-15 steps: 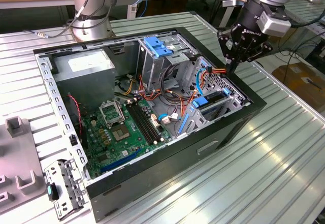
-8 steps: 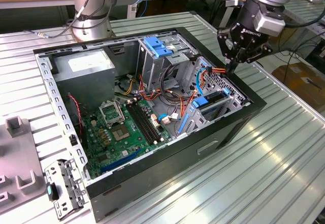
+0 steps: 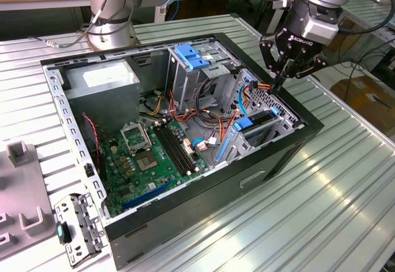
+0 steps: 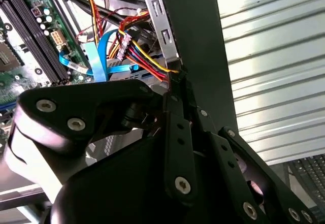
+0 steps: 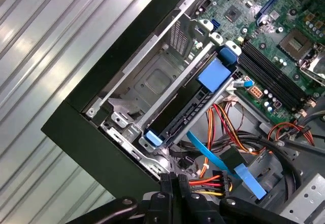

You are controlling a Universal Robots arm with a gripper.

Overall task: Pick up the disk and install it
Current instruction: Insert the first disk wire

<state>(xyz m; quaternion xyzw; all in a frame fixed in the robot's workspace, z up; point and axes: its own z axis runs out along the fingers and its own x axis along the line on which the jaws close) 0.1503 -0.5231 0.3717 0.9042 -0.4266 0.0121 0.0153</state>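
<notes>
**A:** Where's the disk (image 3: 258, 124)?

**B:** Seated! It stands on edge in the low drive cage (image 3: 285, 119), at the corner of the open computer case (image 3: 271, 161) on the exterior view's right. In the first wrist view its blue carrier (image 5: 216, 75) lines the edge, and the slot beside it is bare metal.

**A:** And the gripper (image 3: 279, 82)?

**B:** It hovers over that same corner with its fingers nearly closed and wires between them. The tips hang just above the cage, pinching a bundle of red, yellow and orange wires (image 5: 205, 186).

**A:** What else is in the case?

**B:** A green motherboard (image 3: 154, 155) lies flat on the floor. A grey power supply (image 3: 102, 81) fills the far corner. A tall grey cage (image 3: 185, 81) stands between that and the drive cage, with a blue latch (image 3: 191, 56) on top. A flat blue cable (image 5: 213, 155) runs past the disk.
</notes>
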